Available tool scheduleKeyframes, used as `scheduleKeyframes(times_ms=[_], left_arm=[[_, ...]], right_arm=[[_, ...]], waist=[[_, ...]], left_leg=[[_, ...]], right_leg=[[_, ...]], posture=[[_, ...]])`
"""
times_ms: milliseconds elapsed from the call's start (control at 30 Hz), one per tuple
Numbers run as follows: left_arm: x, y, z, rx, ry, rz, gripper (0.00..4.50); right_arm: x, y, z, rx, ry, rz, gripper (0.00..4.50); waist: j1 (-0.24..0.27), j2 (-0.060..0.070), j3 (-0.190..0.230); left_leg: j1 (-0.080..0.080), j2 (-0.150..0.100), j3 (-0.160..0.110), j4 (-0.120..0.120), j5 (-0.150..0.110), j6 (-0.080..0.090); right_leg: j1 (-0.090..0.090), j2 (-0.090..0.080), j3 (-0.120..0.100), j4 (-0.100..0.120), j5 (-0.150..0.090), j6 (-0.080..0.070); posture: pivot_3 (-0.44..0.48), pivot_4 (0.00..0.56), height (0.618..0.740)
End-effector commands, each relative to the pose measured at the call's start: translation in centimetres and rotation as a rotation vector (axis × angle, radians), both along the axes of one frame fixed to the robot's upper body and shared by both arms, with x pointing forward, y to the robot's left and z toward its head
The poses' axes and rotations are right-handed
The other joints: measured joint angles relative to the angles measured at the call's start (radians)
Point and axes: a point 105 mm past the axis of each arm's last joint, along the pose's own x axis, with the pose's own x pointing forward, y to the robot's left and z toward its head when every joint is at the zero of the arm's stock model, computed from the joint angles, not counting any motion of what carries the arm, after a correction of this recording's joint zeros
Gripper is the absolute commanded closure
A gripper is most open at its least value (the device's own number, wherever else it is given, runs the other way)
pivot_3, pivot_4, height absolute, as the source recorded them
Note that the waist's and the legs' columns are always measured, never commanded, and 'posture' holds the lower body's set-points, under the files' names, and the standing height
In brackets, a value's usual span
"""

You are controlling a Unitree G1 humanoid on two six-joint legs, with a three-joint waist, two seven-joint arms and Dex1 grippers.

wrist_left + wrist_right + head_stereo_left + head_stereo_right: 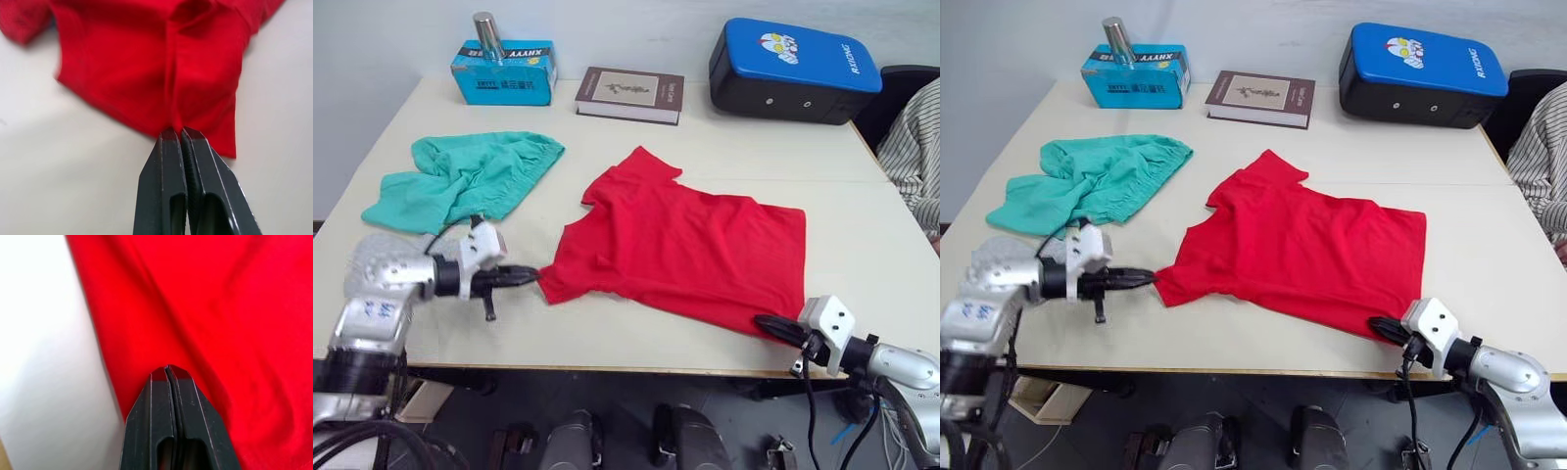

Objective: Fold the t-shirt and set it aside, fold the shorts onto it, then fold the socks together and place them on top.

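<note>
Pale counter (607, 338) against a light wall, with a blue tissue box (504, 76), a metal cylinder (489, 36) standing on it, a closed book (629, 94) and a blue-topped black case (793, 70) along the far edge; a striped sleeve (915, 147) of a person at the far right. Red t-shirt (690, 245) spread flat mid-counter, one sleeve pointing toward the book, hem toward the right side. Left hand (530, 275) pinched tight on the near left sleeve corner, fingers (171, 147) closed with a fold of red cloth between the tips in the left wrist view. Right hand (766, 324) at the near right corner of the hem, fingers (168, 374) pressed together over the cloth, likely gripping its edge, though the pinch itself hidden under the fingers. Teal shorts (460, 178) crumpled at the left, well apart from the shirt, untouched. Socks nowhere identifiable with certainty. Seemingly the very start: first fold of the shirt being set up, near edge held at both corners; shirt fold, setting aside, shorts and socks all left to do.
</note>
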Motion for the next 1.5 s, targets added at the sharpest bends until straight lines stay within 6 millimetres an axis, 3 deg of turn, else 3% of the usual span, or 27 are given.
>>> scheduleKeyframes(times_ms=[33,167,400,500,633,767,867,933,1033,1133,1233,1333,1500], left_arm=[[1.2,-0.4,1.8,0.045,-0.033,-0.056,4.47],[2.6,-0.4,2.1,0.119,-0.039,-0.095,4.47],[5.8,-0.2,0.3,0.203,-0.045,-0.065,4.47],[6.8,-0.8,0.0,0.171,-0.091,-0.046,4.47],[7.6,-1.9,1.1,0.006,-0.148,-0.009,4.47],[7.9,-0.9,2.2,-0.077,-0.215,0.072,3.63],[7.6,1.2,3.2,-0.097,-0.266,0.156,2.69],[6.6,2.1,3.7,-0.107,-0.273,0.151,2.05],[4.7,1.9,4.3,-0.127,-0.288,0.096,2.04],[1.0,-1.6,3.0,-0.173,-0.197,-0.059,2.65],[-1.3,-5.3,0.0,-0.136,-0.136,-0.147,3.63],[-0.5,-7.3,-1.8,-0.164,-0.127,-0.085,4.50],[2.1,-8.5,-4.5,-0.131,-0.134,0.077,4.50]], right_arm=[[0.1,0.3,0.7,0.001,-0.031,0.009,4.50],[0.2,0.2,0.8,-0.001,-0.030,0.002,4.50],[-0.2,0.0,0.8,0.000,-0.020,-0.012,4.50],[-0.3,0.0,0.8,0.002,-0.022,-0.019,4.50],[-0.6,-0.1,0.8,-0.001,-0.031,-0.035,4.50],[-0.4,-0.5,1.4,0.059,-0.053,-0.101,4.50],[-0.1,-0.2,2.9,0.131,-0.083,-0.115,3.90],[0.1,0.2,3.8,0.128,-0.119,-0.096,3.18],[0.0,1.5,4.8,0.146,-0.130,-0.044,2.20],[-0.9,4.9,4.8,0.186,-0.083,0.089,2.35],[-1.3,8.4,3.7,0.164,-0.063,0.176,3.41],[-0.3,10.5,2.3,0.119,-0.082,0.178,4.46],[2.5,11.0,-0.3,0.068,-0.124,0.029,4.46]], waist=[[0.000,0.000,0.000],[-0.001,0.000,0.000],[-0.004,0.000,0.000],[-0.004,0.000,0.000],[-0.003,-0.001,0.001],[-0.006,-0.001,0.001],[-0.011,-0.001,0.001],[-0.015,-0.001,0.001],[-0.017,-0.001,0.001],[-0.016,-0.001,0.001],[-0.005,-0.001,0.001],[0.003,-0.002,0.001],[0.000,-0.002,0.000]], left_leg=[[0.000,0.000,0.000,0.000,0.000,0.000],[-0.001,-0.001,0.001,0.000,0.000,0.000],[-0.001,0.000,0.003,0.001,0.000,0.000],[-0.001,0.000,0.003,0.001,0.000,0.000],[-0.002,0.000,0.003,0.002,0.001,0.001],[-0.002,0.000,0.003,0.002,0.001,0.001],[-0.001,0.001,0.003,0.002,0.001,0.001],[-0.001,0.001,0.003,0.002,0.001,0.000],[-0.001,0.001,0.002,0.002,0.001,0.000],[-0.001,0.001,0.002,0.002,0.001,0.000],[0.000,0.000,0.001,0.002,0.001,0.000],[0.000,-0.001,0.000,0.002,0.002,0.001],[-0.001,-0.001,-0.001,0.002,0.003,0.001]], right_leg=[[0.000,0.000,0.000,0.000,0.000,0.000],[-0.001,0.002,-0.001,0.000,0.000,0.000],[-0.001,0.008,0.000,0.001,0.000,0.000],[-0.002,0.008,0.001,0.001,0.000,0.000],[-0.002,0.006,0.001,0.001,0.000,0.000],[-0.002,0.004,0.000,0.001,0.000,0.001],[-0.002,0.004,0.001,0.002,0.000,0.001],[-0.002,0.004,0.001,0.002,0.000,0.001],[-0.002,0.003,0.001,0.002,0.000,0.000],[-0.001,0.002,0.001,0.002,0.000,0.000],[0.001,0.002,0.001,0.001,0.000,0.000],[0.001,0.001,0.001,0.001,0.000,0.001],[0.000,0.001,0.000,0.002,0.002,0.001]], posture=[[0.000,0.150,0.740],[0.000,0.150,0.740],[0.000,0.150,0.740],[0.000,0.150,0.740],[0.000,0.150,0.740],[0.000,0.150,0.740],[0.000,0.150,0.740],[0.000,0.150,0.740],[0.000,0.150,0.740],[0.000,0.150,0.740],[0.000,0.150,0.740],[0.000,0.150,0.740],[0.000,0.150,0.740]])
